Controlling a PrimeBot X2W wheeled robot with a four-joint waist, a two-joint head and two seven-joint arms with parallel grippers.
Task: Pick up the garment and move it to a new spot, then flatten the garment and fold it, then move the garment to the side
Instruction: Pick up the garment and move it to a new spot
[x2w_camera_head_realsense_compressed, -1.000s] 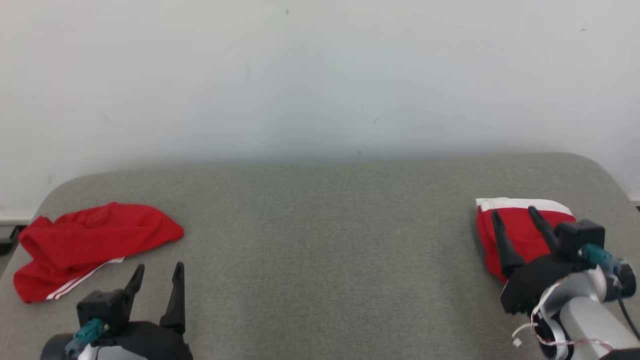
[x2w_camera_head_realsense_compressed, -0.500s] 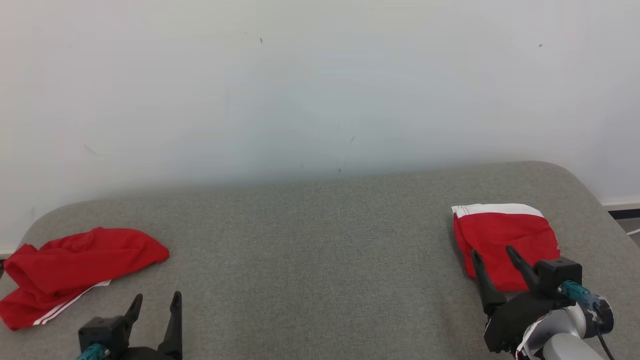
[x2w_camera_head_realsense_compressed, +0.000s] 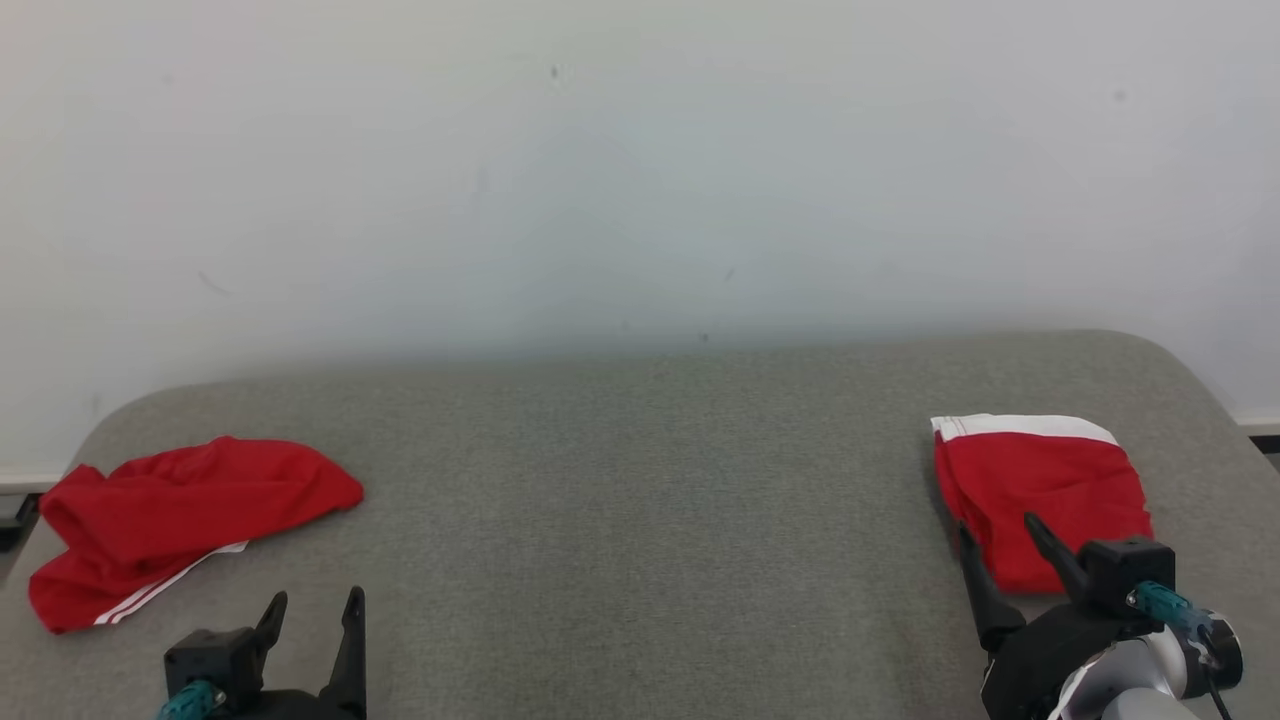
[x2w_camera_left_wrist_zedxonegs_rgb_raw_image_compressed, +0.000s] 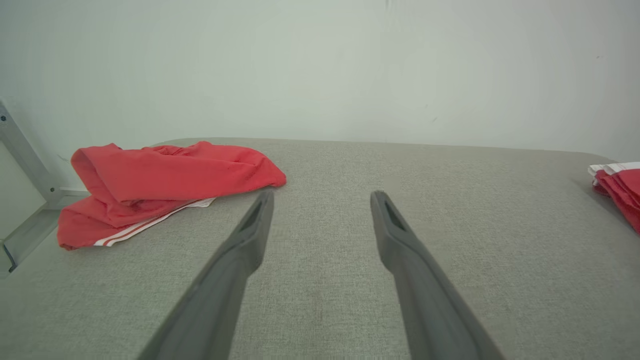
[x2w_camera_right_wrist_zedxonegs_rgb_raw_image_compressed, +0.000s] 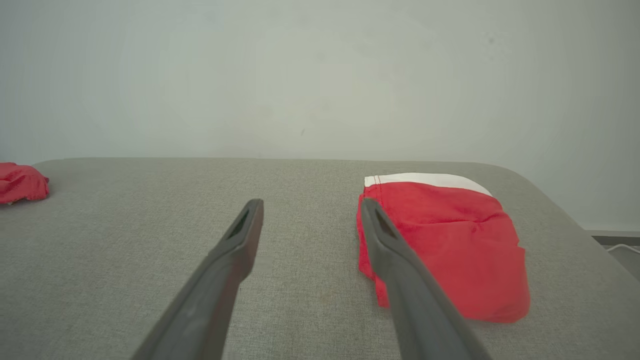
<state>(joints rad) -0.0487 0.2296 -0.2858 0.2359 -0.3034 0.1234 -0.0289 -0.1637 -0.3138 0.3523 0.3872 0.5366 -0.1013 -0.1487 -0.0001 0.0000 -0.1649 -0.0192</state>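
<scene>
A crumpled red garment (x2w_camera_head_realsense_compressed: 190, 510) with white stripes lies at the left end of the grey padded table (x2w_camera_head_realsense_compressed: 640, 480); the left wrist view has it (x2w_camera_left_wrist_zedxonegs_rgb_raw_image_compressed: 170, 175) ahead and to the left. My left gripper (x2w_camera_head_realsense_compressed: 315, 600) (x2w_camera_left_wrist_zedxonegs_rgb_raw_image_compressed: 322, 195) is open and empty, just right of it and nearer the front edge. A folded red garment (x2w_camera_head_realsense_compressed: 1040, 490) (x2w_camera_right_wrist_zedxonegs_rgb_raw_image_compressed: 445, 240) with a white band rests at the right end. My right gripper (x2w_camera_head_realsense_compressed: 997, 527) (x2w_camera_right_wrist_zedxonegs_rgb_raw_image_compressed: 311, 202) is open and empty, at that garment's near left corner, its right finger crossing over the cloth's edge.
A pale wall rises right behind the table. The table's corners are rounded, and its right edge runs close to the folded garment. A grey metal frame (x2w_camera_left_wrist_zedxonegs_rgb_raw_image_compressed: 25, 155) stands past the left end. A white cable (x2w_camera_right_wrist_zedxonegs_rgb_raw_image_compressed: 620, 247) lies on the floor at the right.
The head camera has shifted. My right gripper has drawn back toward the front edge, from over the folded garment to its near corner. The left gripper sits lower in view. Both garments lie unmoved.
</scene>
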